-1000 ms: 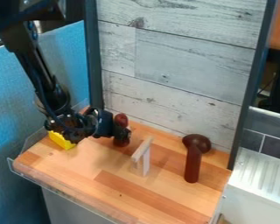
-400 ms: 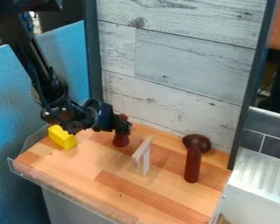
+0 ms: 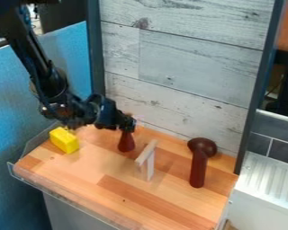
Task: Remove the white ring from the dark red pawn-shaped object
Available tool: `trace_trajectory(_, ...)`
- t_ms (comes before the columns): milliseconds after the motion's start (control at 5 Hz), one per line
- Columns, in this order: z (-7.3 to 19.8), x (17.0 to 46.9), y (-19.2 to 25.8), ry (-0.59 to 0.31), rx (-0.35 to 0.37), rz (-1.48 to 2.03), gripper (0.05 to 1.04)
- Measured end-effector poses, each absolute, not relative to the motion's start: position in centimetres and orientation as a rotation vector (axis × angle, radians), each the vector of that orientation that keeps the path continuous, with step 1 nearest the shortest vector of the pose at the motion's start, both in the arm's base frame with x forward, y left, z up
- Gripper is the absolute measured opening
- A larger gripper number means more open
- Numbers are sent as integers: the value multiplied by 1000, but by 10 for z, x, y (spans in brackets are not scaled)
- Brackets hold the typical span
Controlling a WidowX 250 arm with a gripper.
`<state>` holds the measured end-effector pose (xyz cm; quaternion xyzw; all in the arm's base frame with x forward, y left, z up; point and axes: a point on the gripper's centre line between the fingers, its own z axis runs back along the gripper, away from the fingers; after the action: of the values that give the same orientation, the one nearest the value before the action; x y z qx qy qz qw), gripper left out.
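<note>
Jaws: at the red pin (image 3: 127, 142); whether open or closed, cannot tell.
Pin: could topple if nudged sideways.

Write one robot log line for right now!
black gripper: at top of dark-red cone-shaped piece | yellow rectangular block: on wooden tabletop

Pale wood-plank backboard (image 3: 182, 63) — dark-framed — between a blue partition (image 3: 65, 67) and dark tiles (image 3: 276, 146).
</note>
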<state>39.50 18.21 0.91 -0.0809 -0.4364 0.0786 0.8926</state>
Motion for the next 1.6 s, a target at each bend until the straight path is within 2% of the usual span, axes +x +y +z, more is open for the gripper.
trace_trajectory(400, 34, 394, 183, -895, -162, 169, 739)
trace_trajectory(800, 39, 368, 188, -874, -165, 148, 739)
trace_trajectory(1000, 31, 352, 183, -867, -168, 88, 739)
trace_trajectory(1400, 20, 339, 187, -878, -79, -22, 739)
trace_trajectory(1600, -2, 337, 191, -855, -39, -51, 739)
